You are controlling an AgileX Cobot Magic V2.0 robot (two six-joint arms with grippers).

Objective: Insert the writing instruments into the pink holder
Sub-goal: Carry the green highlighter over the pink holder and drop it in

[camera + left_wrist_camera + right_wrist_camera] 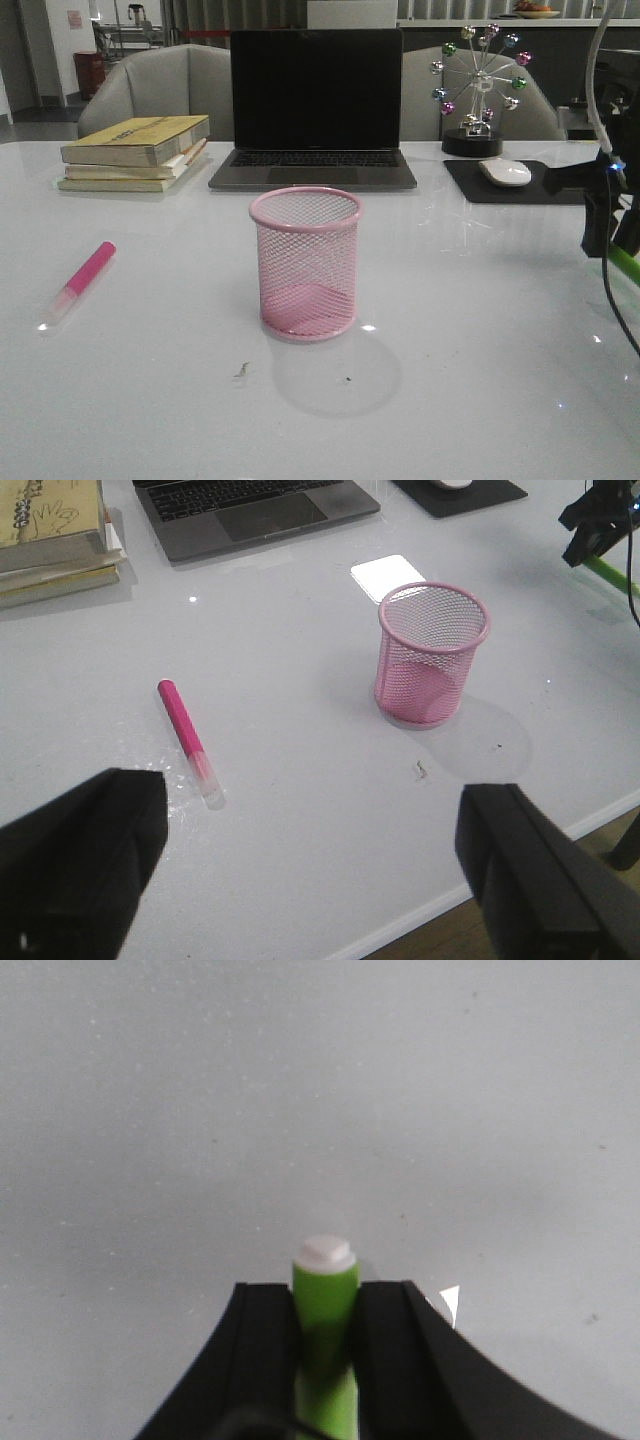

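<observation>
The pink holder (305, 262) (432, 655) stands upright and empty in the middle of the white table. To its left the pink marker (82, 280) (187, 738) lies flat, pale cap toward the front edge. My right gripper (610, 225) (325, 1330) hangs at the table's far right, shut on the lime green marker (625, 265) (325, 1300), whose whitish end sticks out past the fingers over bare table. The left gripper (315, 830) is open and empty, high over the front edge, well short of the pink marker; the front view does not show it.
An open laptop (315, 110) sits behind the holder and a stack of books (135, 150) at the back left. A mouse (506, 172) on a black pad (520, 190) and a ball ornament (480, 90) stand back right. The table's front edge (500, 880) is near the left gripper.
</observation>
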